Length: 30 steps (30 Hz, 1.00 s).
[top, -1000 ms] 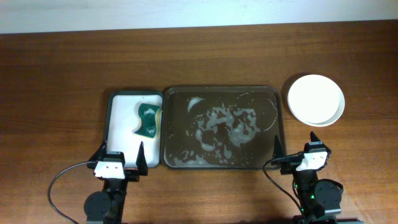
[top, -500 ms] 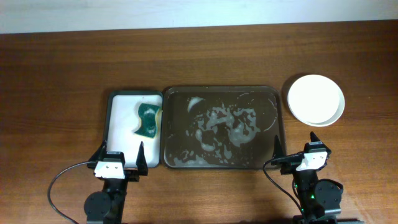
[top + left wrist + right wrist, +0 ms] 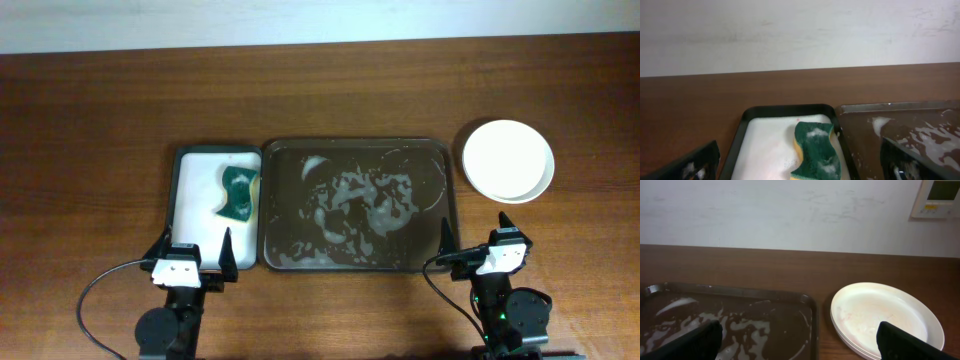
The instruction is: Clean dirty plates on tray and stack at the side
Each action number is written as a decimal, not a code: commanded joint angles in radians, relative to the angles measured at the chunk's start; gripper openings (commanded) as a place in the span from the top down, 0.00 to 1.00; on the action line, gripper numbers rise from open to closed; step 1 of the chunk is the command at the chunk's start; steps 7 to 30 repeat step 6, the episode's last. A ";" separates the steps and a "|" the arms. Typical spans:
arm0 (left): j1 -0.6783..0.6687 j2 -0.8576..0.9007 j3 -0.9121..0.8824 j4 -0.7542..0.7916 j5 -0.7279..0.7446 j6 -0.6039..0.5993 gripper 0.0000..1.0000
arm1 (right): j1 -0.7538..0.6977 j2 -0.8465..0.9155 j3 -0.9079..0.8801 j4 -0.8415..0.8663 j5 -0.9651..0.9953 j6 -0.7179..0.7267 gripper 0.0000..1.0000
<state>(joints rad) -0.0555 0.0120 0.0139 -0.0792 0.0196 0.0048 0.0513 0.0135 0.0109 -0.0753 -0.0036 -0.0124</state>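
Observation:
The dark tray (image 3: pixel 355 262) sits mid-table, wet with white suds, and holds no plates; it also shows in the right wrist view (image 3: pixel 812 315) and the left wrist view (image 3: pixel 850 107). White plates (image 3: pixel 508 159) are stacked on the table right of the tray, seen close in the right wrist view (image 3: pixel 885 315) with faint pink marks. No mint-green plate shows. My left gripper (image 3: pixel 190 250) is open and empty at the front edge, before the small tray. My right gripper (image 3: pixel 478 242) is open and empty near the dark tray's front right corner.
A smaller black-rimmed, white-bottomed tray (image 3: pixel 195 205) left of the dark tray holds a soapy green-and-yellow sponge (image 3: pixel 238 192), also in the left wrist view (image 3: pixel 814 150). A white wall runs behind the table. A wall panel (image 3: pixel 939 197) shows at upper right.

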 commanded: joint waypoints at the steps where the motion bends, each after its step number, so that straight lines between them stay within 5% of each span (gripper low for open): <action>1: 0.006 -0.007 -0.005 -0.001 0.011 0.019 0.01 | 0.001 -0.010 -0.005 -0.006 0.009 -0.006 0.01; 30: 0.006 -0.007 -0.005 -0.001 0.010 0.019 0.00 | 0.001 -0.010 -0.005 -0.006 0.009 -0.006 0.01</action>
